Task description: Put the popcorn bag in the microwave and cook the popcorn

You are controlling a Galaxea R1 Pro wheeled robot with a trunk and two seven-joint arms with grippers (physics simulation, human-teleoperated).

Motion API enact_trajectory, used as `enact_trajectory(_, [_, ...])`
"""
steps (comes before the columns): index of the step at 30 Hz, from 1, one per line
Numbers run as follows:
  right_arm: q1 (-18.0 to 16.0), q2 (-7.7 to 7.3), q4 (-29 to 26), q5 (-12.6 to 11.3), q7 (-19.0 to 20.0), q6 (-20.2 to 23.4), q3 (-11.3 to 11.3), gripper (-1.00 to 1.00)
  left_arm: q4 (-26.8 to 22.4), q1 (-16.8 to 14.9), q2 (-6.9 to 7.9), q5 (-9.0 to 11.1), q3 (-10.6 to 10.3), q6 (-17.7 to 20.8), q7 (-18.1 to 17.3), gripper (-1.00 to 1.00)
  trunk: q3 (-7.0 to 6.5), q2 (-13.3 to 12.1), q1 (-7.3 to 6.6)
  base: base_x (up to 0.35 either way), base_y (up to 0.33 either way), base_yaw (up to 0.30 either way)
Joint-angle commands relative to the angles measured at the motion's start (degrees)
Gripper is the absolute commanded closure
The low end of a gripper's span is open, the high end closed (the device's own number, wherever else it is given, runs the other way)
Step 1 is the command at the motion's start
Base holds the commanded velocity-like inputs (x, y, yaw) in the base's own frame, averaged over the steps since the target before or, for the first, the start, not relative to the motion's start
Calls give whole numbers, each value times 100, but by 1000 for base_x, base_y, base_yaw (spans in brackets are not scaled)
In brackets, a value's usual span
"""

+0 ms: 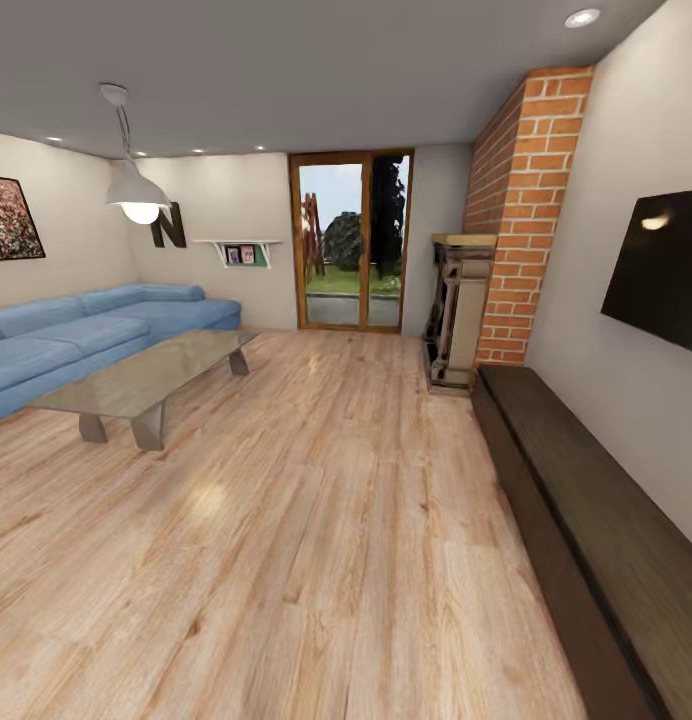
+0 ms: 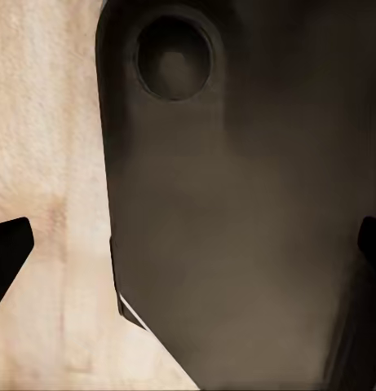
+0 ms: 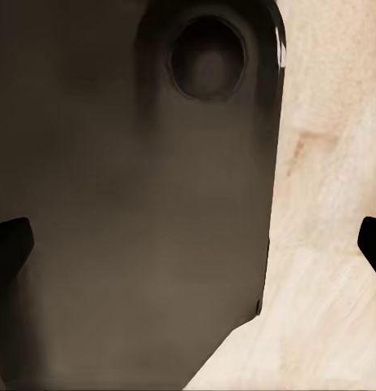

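From the head camera I had a living room in front of me, not a kitchen. A blue fabric corner sofa (image 1: 86, 335) sat at nine o'clock, with a low glossy grey-brown coffee table (image 1: 151, 375) just beside it. A white dome pendant lamp (image 1: 138, 195) hung at ten o'clock. The wood-framed glass patio door (image 1: 351, 242) stood at twelve, a red brick chimney column (image 1: 516, 215) at one o'clock with a pale stone fireplace (image 1: 456, 310) at its foot. A flat black wall screen (image 1: 661, 270) hung at three, above a long dark wooden bench cabinet (image 1: 596, 530) running toward five. Pale oak plank floor (image 1: 316, 520) lay open ahead. The popcorn bag, the microwave and the countertop were somewhere beyond this room, so I judged the step in hand was driving to the kitchen.

On the left wrist camera, the left hand (image 2: 188, 244) showed two dark fingertips (image 2: 8, 252) near the frame's edges, spread wide with nothing between them, over a dark rounded part of the robot's own body (image 2: 236, 204) and pale floor.

The right wrist camera showed the same: the right hand (image 3: 188, 244) stood wide open and empty.

To do this well, I reckoned I should turn the base slowly, keep both arms tucked, and steer clear of the table and bench.
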State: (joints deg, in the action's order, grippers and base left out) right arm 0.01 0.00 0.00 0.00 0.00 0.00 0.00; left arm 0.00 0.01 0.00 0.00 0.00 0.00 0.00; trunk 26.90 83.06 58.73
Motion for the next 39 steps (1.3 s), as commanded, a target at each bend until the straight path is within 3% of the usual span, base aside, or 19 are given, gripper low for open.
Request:
enact_trajectory(1, [-1,0,0,0,0,0,0,-100,0,-1,0,0,0,0,0,-100,3,2,0,0,0,0])
enact_trajectory(4, [-9,-9,0,36,-9,-9,13,-100,35,-9,-90,61,79,-9,-44,-100,3,2,0,0,0,0])
enact_trajectory(13, [-9,-11,0,18,-9,-30,-26,-100,-244,-1,-89,338,201,-35,-44,-100,3,2,0,0,0,7])
enact_trajectory(25, [-9,-9,1,36,-9,-236,-8,-100,-246,-1,-89,773,202,-35,-44,-100,3,2,0,0,0,244])
enact_trajectory(39, [-9,-9,0,-13,-9,-246,-44,-100,-264,-1,-97,763,193,-35,-44,-100,3,2,0,0,0,270])
